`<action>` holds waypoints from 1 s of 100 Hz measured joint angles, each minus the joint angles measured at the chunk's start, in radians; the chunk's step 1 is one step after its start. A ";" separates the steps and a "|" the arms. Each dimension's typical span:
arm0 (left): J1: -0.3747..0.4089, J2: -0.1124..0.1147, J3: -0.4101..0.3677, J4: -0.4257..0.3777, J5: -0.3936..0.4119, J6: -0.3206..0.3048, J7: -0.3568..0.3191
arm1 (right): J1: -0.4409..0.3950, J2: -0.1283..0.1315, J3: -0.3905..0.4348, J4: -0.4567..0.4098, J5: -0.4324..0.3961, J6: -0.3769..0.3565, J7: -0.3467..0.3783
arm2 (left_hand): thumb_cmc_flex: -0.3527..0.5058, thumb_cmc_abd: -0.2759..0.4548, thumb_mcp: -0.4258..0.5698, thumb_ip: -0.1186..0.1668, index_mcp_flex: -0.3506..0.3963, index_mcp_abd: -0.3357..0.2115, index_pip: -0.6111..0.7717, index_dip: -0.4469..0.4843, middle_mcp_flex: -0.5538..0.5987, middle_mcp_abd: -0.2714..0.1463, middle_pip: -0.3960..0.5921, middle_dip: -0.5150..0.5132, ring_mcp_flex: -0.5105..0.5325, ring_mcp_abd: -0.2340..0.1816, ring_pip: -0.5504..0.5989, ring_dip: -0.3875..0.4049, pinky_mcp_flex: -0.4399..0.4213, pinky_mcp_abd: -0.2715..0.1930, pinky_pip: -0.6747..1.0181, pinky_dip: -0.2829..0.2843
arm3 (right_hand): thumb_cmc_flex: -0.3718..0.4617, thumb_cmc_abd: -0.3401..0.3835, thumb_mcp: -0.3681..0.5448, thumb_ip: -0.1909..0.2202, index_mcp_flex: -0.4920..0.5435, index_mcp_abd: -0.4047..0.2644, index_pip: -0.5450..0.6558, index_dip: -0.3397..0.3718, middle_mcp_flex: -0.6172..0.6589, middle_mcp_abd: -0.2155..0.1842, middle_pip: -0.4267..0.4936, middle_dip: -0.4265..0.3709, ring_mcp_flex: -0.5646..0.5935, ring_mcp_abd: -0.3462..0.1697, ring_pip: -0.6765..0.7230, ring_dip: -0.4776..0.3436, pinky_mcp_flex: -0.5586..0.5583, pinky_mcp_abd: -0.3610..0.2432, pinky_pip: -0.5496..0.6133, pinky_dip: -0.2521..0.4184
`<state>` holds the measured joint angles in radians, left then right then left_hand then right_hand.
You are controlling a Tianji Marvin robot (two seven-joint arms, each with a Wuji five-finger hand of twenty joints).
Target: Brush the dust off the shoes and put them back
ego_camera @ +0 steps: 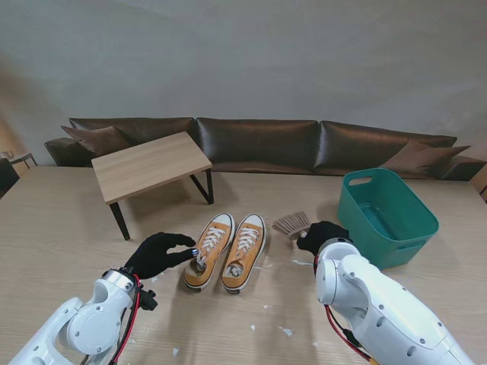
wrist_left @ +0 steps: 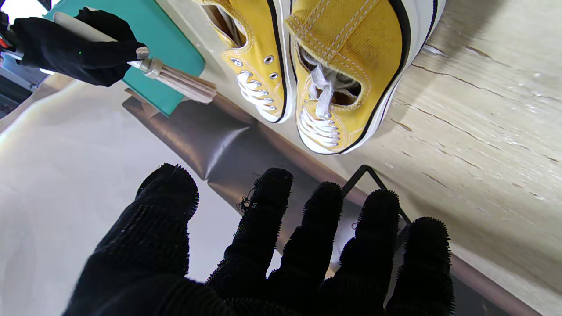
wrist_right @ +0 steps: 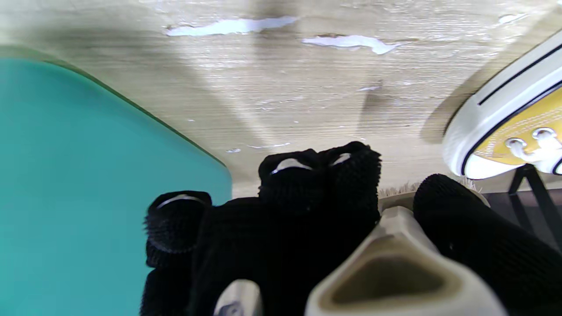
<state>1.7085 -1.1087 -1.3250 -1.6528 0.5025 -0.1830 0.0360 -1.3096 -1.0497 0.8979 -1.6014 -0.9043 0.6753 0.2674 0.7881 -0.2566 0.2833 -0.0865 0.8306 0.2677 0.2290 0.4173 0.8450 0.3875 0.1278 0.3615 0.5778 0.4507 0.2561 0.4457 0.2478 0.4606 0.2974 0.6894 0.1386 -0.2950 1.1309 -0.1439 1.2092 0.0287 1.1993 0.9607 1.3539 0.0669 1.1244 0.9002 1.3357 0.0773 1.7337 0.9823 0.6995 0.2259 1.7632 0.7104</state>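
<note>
While paired on the counter (ego_camera: 68, 220) left of the teal bin (ego_camera: 389, 217), shoes (ego_camera: 226, 252) have just been brushed. Left hand (wrist_left: 263, 250): fingers spread, empty. Right hand (wrist_right: 307, 219): fingers clamped round brush (wrist_right: 395, 263) beside bin.

The stand camera sits high behind both arms and looks down and forward across the counter (ego_camera: 68, 228), taking in the yellow shoes (ego_camera: 226, 252), the green bin (ego_camera: 388, 217), the small bench (ego_camera: 150, 165) and the sofa (ego_camera: 259, 144) at the far wall. The left wrist camera looks out along the spread fingers of the left hand (wrist_left: 272, 254), upside down and close, and shares the shoes (wrist_left: 307, 74), the bin (wrist_left: 171, 48) and the right hand (wrist_left: 70, 48) with the stand view. The right wrist camera sits very close behind the right hand (wrist_right: 316, 228), facing the counter (wrist_right: 281, 101), catching the bin wall (wrist_right: 88, 184) and one shoe's edge (wrist_right: 505, 127).
</note>
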 measured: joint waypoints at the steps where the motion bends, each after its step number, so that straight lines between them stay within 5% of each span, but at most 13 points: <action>1: 0.000 0.000 0.000 0.000 0.000 0.000 0.000 | -0.001 0.000 0.000 0.001 0.000 0.004 -0.004 | 0.000 0.000 0.000 0.000 0.000 0.000 0.000 0.000 0.000 0.000 0.000 0.000 0.000 0.000 0.000 0.000 0.000 0.000 0.000 0.000 | 0.000 0.000 0.000 0.000 0.000 0.000 0.000 0.000 0.000 0.000 0.000 0.000 0.000 0.000 0.000 0.000 0.000 0.000 0.000 0.000; 51: -0.002 0.001 0.002 0.000 -0.008 0.000 -0.013 | 0.021 -0.016 -0.072 0.117 0.034 0.136 -0.110 | 0.000 0.000 0.000 0.000 0.000 0.000 0.000 0.000 0.000 0.000 0.000 0.000 0.000 0.000 0.000 0.000 0.000 0.000 0.000 0.000 | 0.003 0.000 0.000 0.000 -0.018 0.001 -0.042 -0.003 0.000 -0.001 -0.066 -0.023 -0.001 -0.007 -0.006 -0.003 0.000 -0.003 0.001 -0.004; 100: -0.003 0.003 0.004 0.001 -0.013 0.003 -0.022 | 0.067 -0.010 -0.141 0.167 0.035 0.214 -0.091 | 0.000 0.000 0.000 0.000 0.011 0.002 0.001 0.000 0.001 0.000 0.000 0.001 0.001 0.000 0.000 0.000 0.000 0.000 0.000 0.000 | 0.002 0.002 -0.021 0.017 -0.138 -0.020 -0.067 -0.077 -0.034 -0.042 -0.167 -0.036 -0.004 -0.067 -0.073 -0.049 0.000 -0.037 0.001 -0.048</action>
<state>1.7050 -1.1061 -1.3212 -1.6519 0.4892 -0.1801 0.0137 -1.2428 -1.0601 0.7564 -1.4343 -0.8695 0.8894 0.1762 0.7882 -0.2566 0.2832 -0.0865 0.8414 0.2698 0.2304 0.4173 0.8462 0.3876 0.1278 0.3627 0.5784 0.4509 0.2561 0.4458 0.2478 0.4606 0.2975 0.6895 0.1402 -0.2931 1.1097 -0.1266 1.0713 0.0089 1.1325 0.8835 1.3197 0.0252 0.9576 0.8638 1.3321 0.0104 1.6603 0.9332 0.6996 0.1887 1.7642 0.6629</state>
